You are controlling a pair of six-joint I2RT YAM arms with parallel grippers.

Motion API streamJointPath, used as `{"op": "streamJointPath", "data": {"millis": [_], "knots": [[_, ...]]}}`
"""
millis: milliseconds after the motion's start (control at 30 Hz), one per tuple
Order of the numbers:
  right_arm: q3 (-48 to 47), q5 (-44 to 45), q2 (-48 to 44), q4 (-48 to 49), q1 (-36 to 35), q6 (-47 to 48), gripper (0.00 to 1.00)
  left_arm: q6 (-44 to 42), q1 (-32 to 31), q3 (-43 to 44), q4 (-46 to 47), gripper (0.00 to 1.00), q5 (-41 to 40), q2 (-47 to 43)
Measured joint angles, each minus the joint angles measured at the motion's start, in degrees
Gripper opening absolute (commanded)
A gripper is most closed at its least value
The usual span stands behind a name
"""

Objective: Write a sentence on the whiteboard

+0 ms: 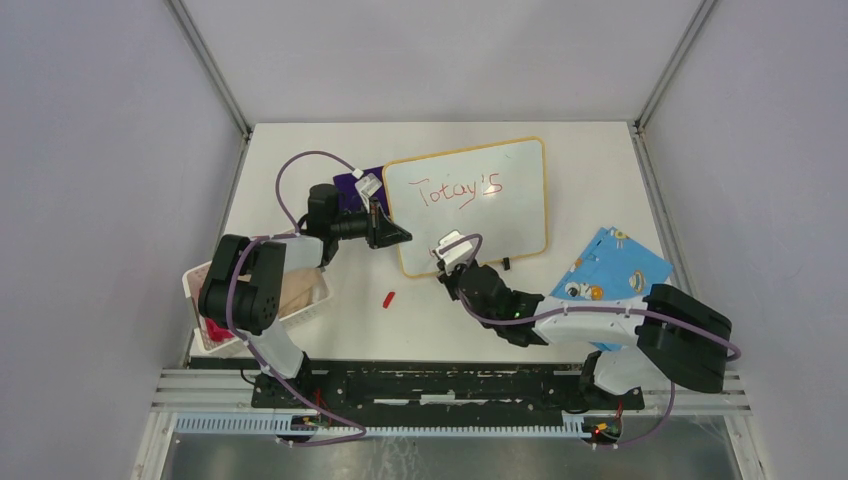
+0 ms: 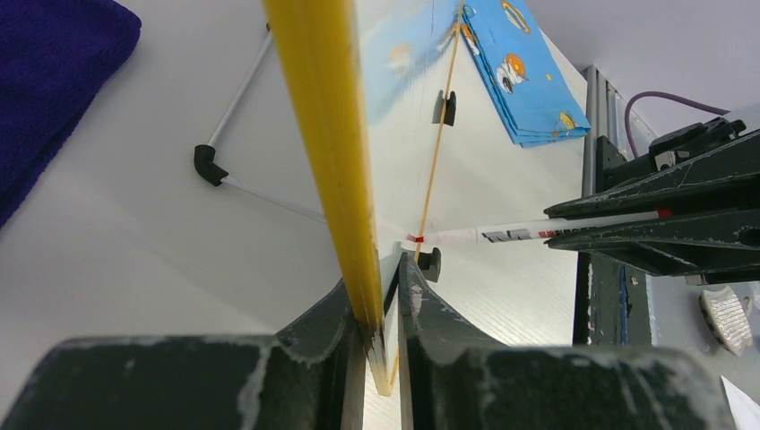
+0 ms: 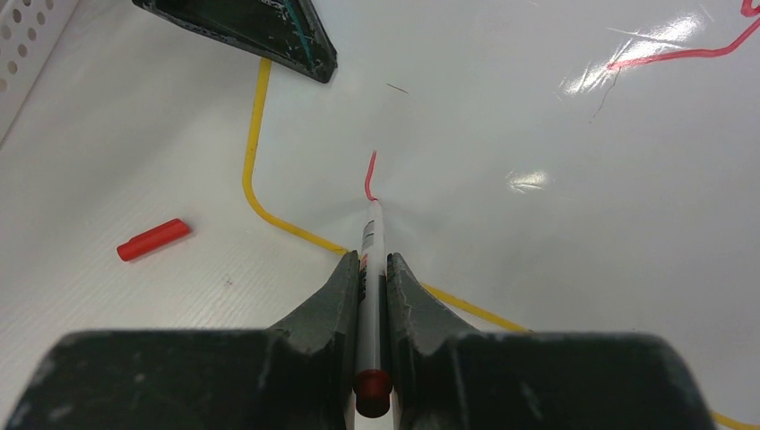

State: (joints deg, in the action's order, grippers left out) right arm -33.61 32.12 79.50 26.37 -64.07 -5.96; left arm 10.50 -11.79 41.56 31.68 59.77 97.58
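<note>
The whiteboard [image 1: 520,215] lies tilted in the middle of the table, with a yellow frame [image 2: 327,134]. The sentence [image 1: 458,189] reads "Totay's" in red on one line. My left gripper [image 1: 400,236] [image 2: 381,269] is shut on the board's left edge. My right gripper [image 1: 450,262] [image 3: 373,262] is shut on a white marker [image 3: 371,233] with a red end. Its tip touches the board [image 3: 538,134] near the lower left corner, at the foot of a short fresh red stroke [image 3: 370,175]. The left wrist view shows the marker [image 2: 502,235] reaching in from the right.
A red marker cap [image 1: 389,297] [image 3: 153,239] lies on the table before the board. A blue patterned cloth [image 1: 610,275] sits at the right, beside the right arm. A purple cloth [image 1: 352,185] lies behind the left gripper. A white basket [image 1: 200,290] stands at the left edge.
</note>
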Motion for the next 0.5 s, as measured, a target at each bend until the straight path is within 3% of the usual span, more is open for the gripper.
{"op": "streamJointPath", "data": {"millis": [500], "knots": [[-1.18, -0.15, -3.67, 0.09, 2.34, 0.5, 0.0, -0.07, -0.11, 0.07, -0.09, 0.02, -0.11, 0.0]]}}
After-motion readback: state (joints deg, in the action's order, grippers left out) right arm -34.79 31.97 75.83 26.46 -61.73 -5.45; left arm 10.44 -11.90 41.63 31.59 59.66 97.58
